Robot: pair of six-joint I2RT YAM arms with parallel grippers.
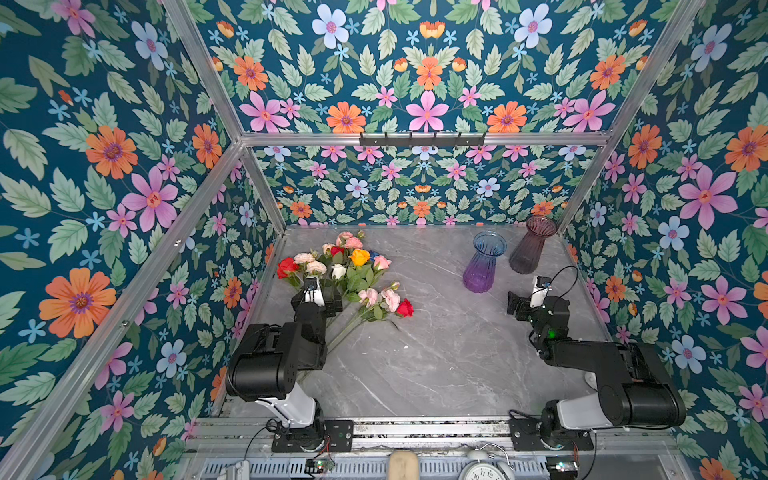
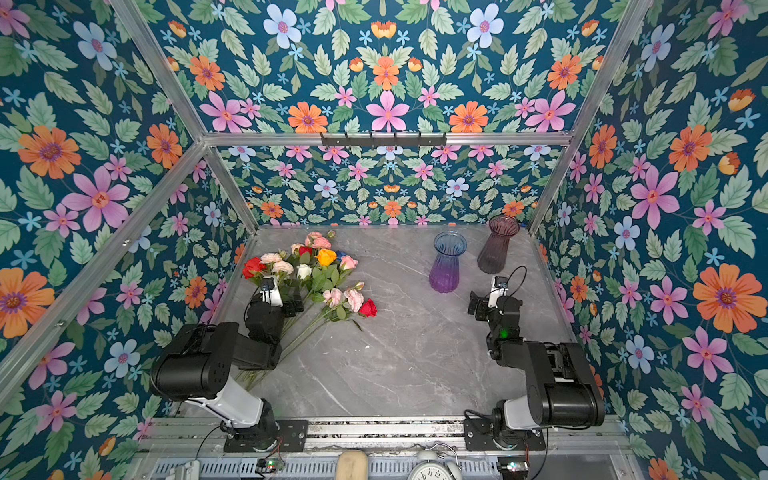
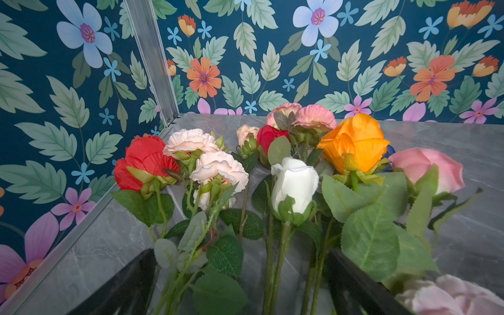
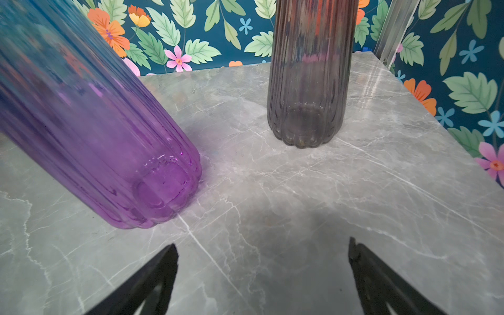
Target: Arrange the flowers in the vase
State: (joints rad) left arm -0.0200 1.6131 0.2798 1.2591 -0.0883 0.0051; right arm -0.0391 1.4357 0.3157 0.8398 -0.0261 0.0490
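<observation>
The left gripper (image 3: 240,256) stood wide open and held nothing, low over the flowers (image 1: 349,270). In its wrist view several green stems ran out between the 2 jaws toward a white rose (image 3: 294,185). The bunch lay flat along the bench's (image 1: 436,353) left edge. Its long axis ran from cut ends by the near-left corner to blooms fanned toward the far edge, so the stems lay in line with this arm's reach. It was clearly the nearer arm.

The right gripper (image 4: 261,245) was also spread open and empty by the right edge. It faced 2 upright vases near the far-right corner: a blue-to-purple vase (image 1: 482,266) and a smoky mauve vase (image 1: 530,249) just beyond it. Both stood well apart from the flowers.

No brand or label was legible. Only the hour numerals on a clock dial (image 1: 484,471) below the near edge could be read.
</observation>
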